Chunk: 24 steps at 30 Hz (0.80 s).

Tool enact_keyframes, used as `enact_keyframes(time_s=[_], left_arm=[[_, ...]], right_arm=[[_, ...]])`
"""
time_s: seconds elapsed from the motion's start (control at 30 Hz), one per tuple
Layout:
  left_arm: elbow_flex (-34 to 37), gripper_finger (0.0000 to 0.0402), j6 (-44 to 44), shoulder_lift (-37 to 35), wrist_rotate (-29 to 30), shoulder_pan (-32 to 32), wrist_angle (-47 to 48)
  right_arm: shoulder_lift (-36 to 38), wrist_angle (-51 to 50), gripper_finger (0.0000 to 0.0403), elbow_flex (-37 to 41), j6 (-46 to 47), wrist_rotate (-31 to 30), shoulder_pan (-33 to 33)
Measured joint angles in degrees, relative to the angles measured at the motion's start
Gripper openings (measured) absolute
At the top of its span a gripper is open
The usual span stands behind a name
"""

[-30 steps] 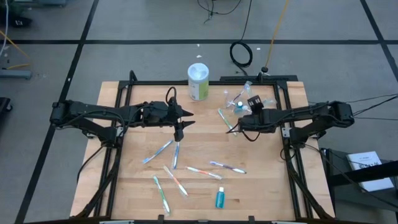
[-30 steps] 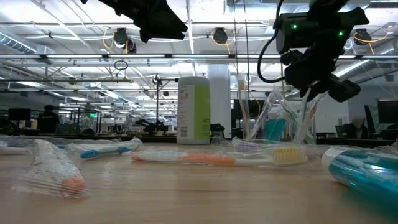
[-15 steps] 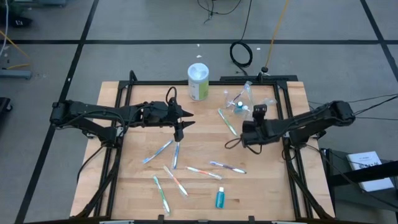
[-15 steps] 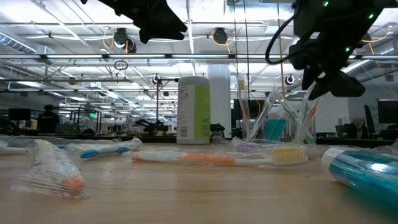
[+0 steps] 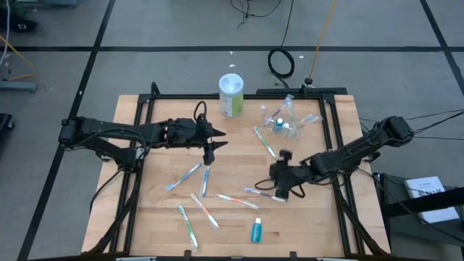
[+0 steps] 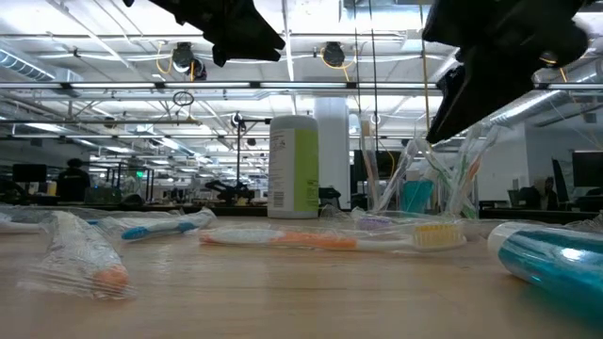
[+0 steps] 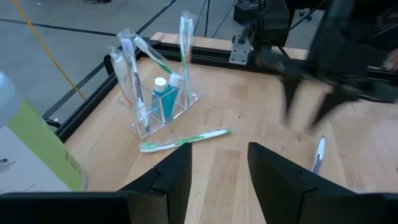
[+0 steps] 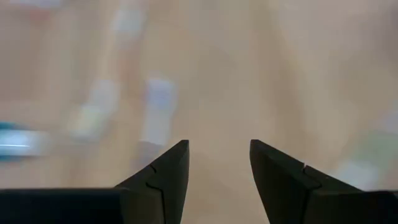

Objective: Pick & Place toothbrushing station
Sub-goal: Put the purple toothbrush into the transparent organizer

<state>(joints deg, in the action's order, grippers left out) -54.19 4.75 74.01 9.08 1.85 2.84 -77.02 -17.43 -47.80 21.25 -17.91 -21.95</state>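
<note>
Right gripper [image 5: 278, 177] low over table centre, fingers apart, empty; sits just above purple brush [image 5: 265, 194], likely lining up next pick. Left gripper [image 5: 208, 154] hovers over upper end of blue brush [image 5: 204, 180], fingers apart, nothing held; seems waiting. Nearest edge: teal tube [image 5: 256, 231], green brush [image 5: 188, 223], orange brush [image 5: 205, 211], loose, unsorted. Farther: green brush [image 5: 264, 141] lying just short of cup. Far side: clear cup [image 5: 279, 121] holding several brushes upright plus tubes, the drop point.

Open-plan lab: ceiling trusses [image 6: 141, 89], distant desks.
</note>
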Motion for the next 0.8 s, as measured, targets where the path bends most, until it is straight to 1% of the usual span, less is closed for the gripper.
enact_keyframes(time_s=[0.07,0.1,0.17,0.23,0.3,0.37,0.47,0.53,0.67,0.8], left_arm=[[0.0,0.0159,0.0,0.14,0.0,0.0,0.31],[0.0,0.0159,0.0,0.13,0.0,0.0,0.2],[0.0,0.0159,0.0,0.38,0.02,0.0,-0.16],[0.0,0.0159,0.0,0.65,0.02,0.0,0.13],[0.0,0.0159,-0.07,0.74,0.02,0.0,-0.09],[-0.02,0.0159,-0.07,1.07,0.02,-0.02,-0.39],[0.02,0.0159,-0.07,1.29,0.02,-0.02,0.06],[0.02,0.0159,-0.07,1.12,0.02,0.0,-0.33],[0.02,0.0159,-0.05,1.18,-0.02,-0.11,-1.54],[0.03,0.0159,0.11,1.56,-0.05,-0.11,-2.52]], right_arm=[[-1.07,11.1,0.016,3.4,-0.29,5.98,-0.4],[-1.73,16.18,0.016,5.2,-0.24,7.75,-0.62],[-2.6,22.69,0.016,8.53,0.14,8.93,-1.46],[-4.12,27.73,0.016,10.97,0.17,8.36,-2.07],[-6.24,29.32,0.016,12.85,0.77,6.4,-2.95],[-9.16,31.32,0.016,13.96,2.27,6.03,-3.79],[-13.67,35.49,0.016,13.89,4.71,5.91,-5.15],[-16.5,38.25,0.016,13.92,5.41,4.45,-5.72],[-19.58,41.96,0.0158,13.89,3.37,2.54,-6.28],[-20.64,41.59,0.0144,13.78,0.19,0.97,-6.26]])
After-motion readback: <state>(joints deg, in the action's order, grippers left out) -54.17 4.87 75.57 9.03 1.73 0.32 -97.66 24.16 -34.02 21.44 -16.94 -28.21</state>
